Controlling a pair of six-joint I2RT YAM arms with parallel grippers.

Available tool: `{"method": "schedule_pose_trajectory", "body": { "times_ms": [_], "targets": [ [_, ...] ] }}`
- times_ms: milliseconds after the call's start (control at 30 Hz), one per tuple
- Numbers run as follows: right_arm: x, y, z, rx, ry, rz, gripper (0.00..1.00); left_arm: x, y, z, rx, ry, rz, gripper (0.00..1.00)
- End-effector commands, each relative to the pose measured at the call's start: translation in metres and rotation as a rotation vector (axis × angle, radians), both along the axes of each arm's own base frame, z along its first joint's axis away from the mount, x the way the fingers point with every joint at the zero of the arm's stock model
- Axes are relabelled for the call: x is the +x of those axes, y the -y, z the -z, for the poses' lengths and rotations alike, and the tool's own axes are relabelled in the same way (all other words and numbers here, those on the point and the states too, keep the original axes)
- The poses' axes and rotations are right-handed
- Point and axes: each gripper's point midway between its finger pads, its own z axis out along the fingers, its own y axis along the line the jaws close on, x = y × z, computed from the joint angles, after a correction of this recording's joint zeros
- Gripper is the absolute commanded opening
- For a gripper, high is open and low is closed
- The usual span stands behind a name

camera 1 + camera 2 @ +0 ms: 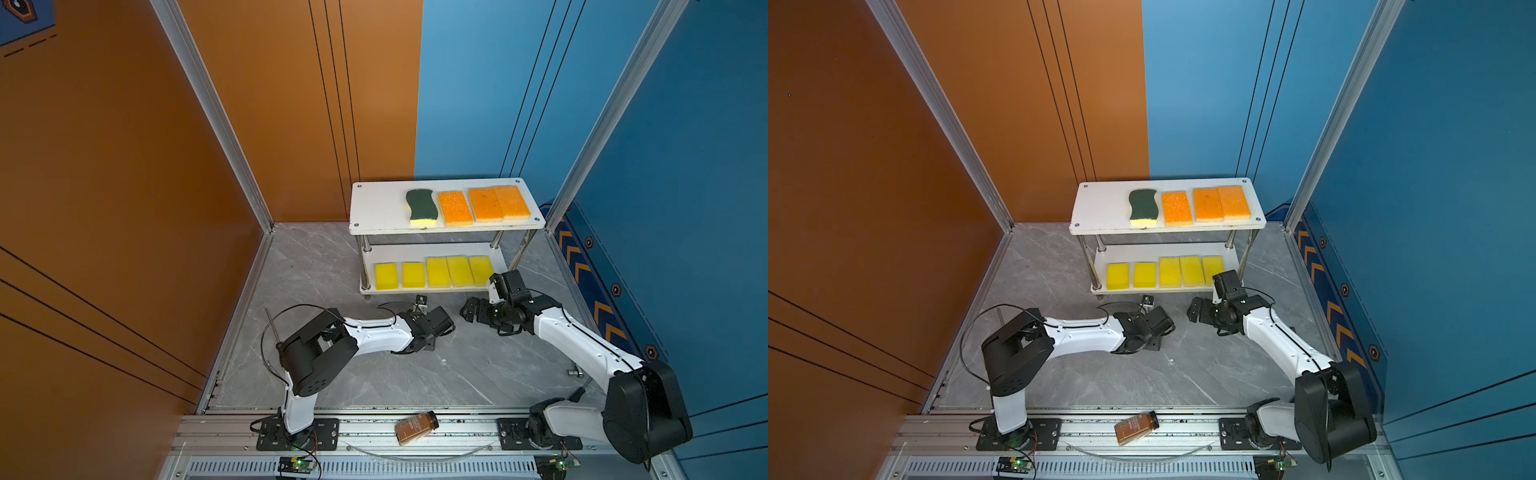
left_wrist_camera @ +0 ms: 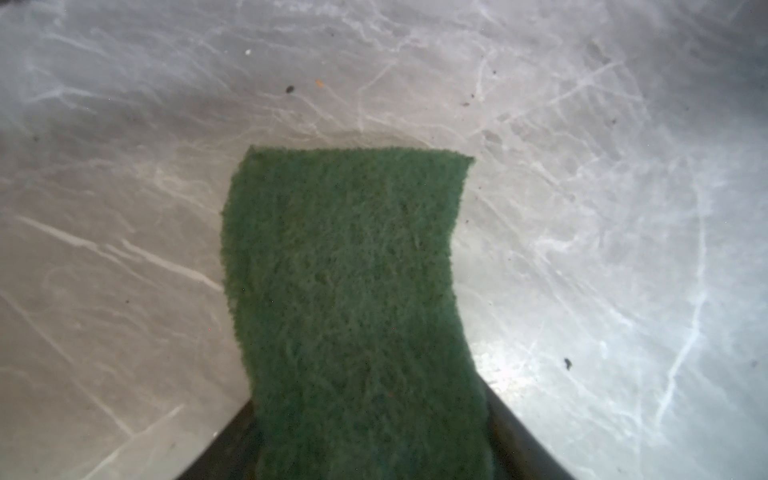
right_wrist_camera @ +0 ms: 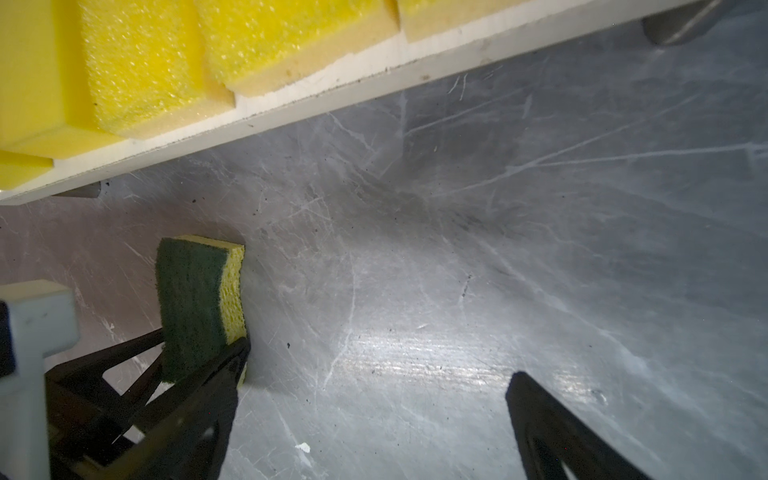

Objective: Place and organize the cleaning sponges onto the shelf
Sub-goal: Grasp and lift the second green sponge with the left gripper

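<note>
Grey veined tabletop [image 1: 374, 374] carries the shelf [image 1: 374, 208] at its far side. Just in front of the shelf's lower board, the left gripper [image 2: 368, 399] is clamped on the loose green-topped sponge [image 2: 353, 291]. Its dark fingers [image 2: 515, 428] press against both long sides, with the green scrub face turned up toward the wrist. In both top views the wrist hides this sponge. I cannot tell whether it rests on the tabletop or hangs just clear of it.

The right gripper [image 3: 380, 365] sits close by, also in front of the shelf, its jaws spread wide and holding nothing. Its fingers are higher up than the held sponge and clear of it.

On the shelf's top board a second green-topped sponge [image 1: 422, 207] lies near the middle. Three orange sponges [image 1: 455, 208] follow toward the shelf's right-hand end, the last two touching. Five yellow sponges [image 1: 437, 272] line the lower board, with the three nearest the right gripper packed together. A brown bottle [image 1: 416, 428] lies on its side on the front rail, well apart from the shelf.
</note>
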Motion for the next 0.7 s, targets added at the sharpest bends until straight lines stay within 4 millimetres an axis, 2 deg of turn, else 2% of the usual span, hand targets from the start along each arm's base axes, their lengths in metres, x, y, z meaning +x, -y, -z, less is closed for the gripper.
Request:
{"method": "schedule_pose_trajectory", "body": {
  "times_ms": [0, 100, 400, 500, 667],
  "targets": [
    [0.000, 0.000, 0.003, 0.017, -0.010, 0.010, 1.00, -0.002, 0.003, -0.003, 0.011, -0.019, 0.023, 0.57],
    [0.000, 0.000, 0.002, 0.018, -0.009, 0.010, 1.00, -0.001, 0.002, -0.020, -0.009, 0.014, 0.030, 0.53],
    [0.000, 0.000, 0.004, 0.021, -0.018, 0.011, 1.00, -0.002, -0.014, -0.105, -0.041, 0.112, 0.065, 0.55],
    [0.000, 0.000, 0.004, 0.021, -0.018, 0.013, 1.00, -0.003, -0.027, -0.149, -0.054, 0.194, 0.064, 0.55],
    [0.000, 0.001, 0.005, 0.022, -0.020, 0.013, 1.00, -0.005, -0.072, -0.238, -0.048, 0.406, -0.010, 0.53]
  ]
}}
